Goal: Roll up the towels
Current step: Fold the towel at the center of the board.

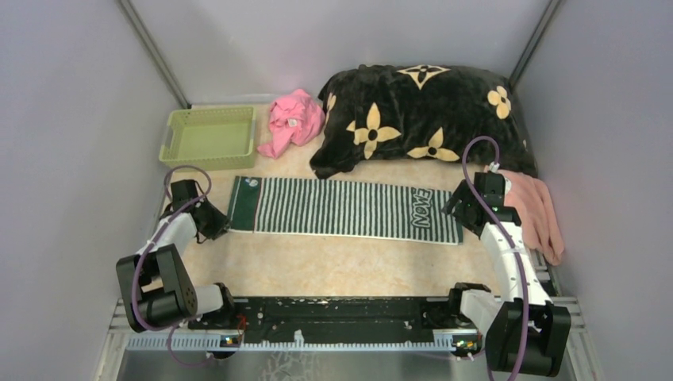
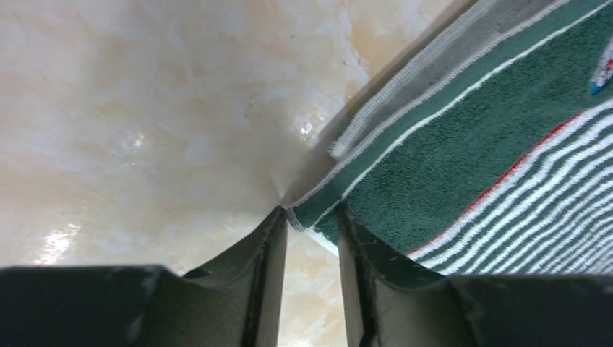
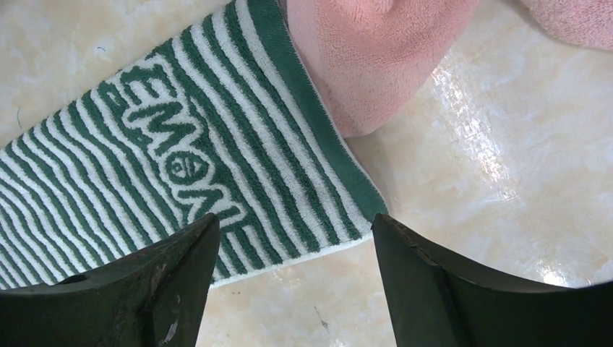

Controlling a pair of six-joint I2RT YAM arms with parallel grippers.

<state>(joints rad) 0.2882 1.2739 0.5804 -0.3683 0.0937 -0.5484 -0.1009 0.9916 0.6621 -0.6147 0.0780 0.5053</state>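
Left gripper [image 2: 312, 213] stood narrowed about the near-left corner of the green striped towel [image 1: 341, 210], a true pinch impossible to confirm; right gripper [image 3: 296, 220] hung spread wide over the opposite end; the towel lay flat on a marbled beige table [image 1: 333, 266] between grey walls [image 1: 71, 119]; the pink towel [image 1: 540, 210], partly hidden behind the right arm [image 1: 508, 246], overlapped that end.

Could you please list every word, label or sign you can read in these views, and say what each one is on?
"EMON", perhaps with a further letter at each end that I cannot make out: white lettering woven into the green striped towel, near its right end in the top view.
Small emblem at the towel's left end: too small to read.
Blanket and pink towel: no text.
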